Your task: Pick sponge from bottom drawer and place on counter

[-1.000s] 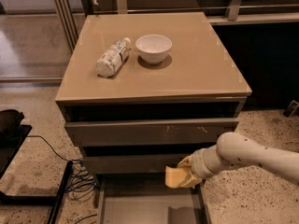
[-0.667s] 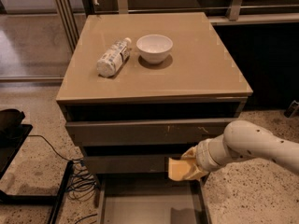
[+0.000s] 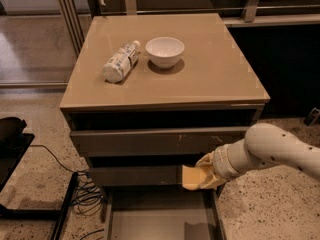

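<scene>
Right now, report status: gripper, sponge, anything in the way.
Gripper shut on pale yellow-orange sponge, held above open grey-brown bottom drawer. Glossy taupe counter higher up. White bowl on it, with a plastic bottle lying left of bowl.

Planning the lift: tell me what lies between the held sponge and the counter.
Camera view: the top drawer front; the gripper holds the sponge over the bottom drawer.

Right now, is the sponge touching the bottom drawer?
Apart. The camera view shows the sponge held in the hand, level with the middle drawer front, with bare floor of the bottom drawer below it.
</scene>
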`<state>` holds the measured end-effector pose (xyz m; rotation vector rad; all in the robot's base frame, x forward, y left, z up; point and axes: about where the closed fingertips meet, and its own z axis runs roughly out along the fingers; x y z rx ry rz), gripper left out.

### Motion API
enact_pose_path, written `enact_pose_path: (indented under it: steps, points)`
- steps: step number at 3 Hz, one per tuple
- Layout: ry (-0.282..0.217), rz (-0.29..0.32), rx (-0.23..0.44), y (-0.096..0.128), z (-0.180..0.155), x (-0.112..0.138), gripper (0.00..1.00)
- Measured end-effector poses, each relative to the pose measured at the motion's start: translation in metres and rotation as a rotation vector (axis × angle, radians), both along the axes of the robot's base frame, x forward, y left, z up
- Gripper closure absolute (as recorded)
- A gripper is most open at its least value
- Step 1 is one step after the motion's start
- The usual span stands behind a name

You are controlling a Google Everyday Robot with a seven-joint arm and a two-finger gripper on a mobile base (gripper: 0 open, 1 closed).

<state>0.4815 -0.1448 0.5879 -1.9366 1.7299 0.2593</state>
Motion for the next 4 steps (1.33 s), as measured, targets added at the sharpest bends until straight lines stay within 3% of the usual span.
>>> enact_pose_path:
  steps: [2,4]
  points:
    - [-0.064,0.089,0.042,-0.019,0.092,0.010,1.00]
    - [-0.055,0.127,0.043,-0.045,0.172,0.015,1.00]
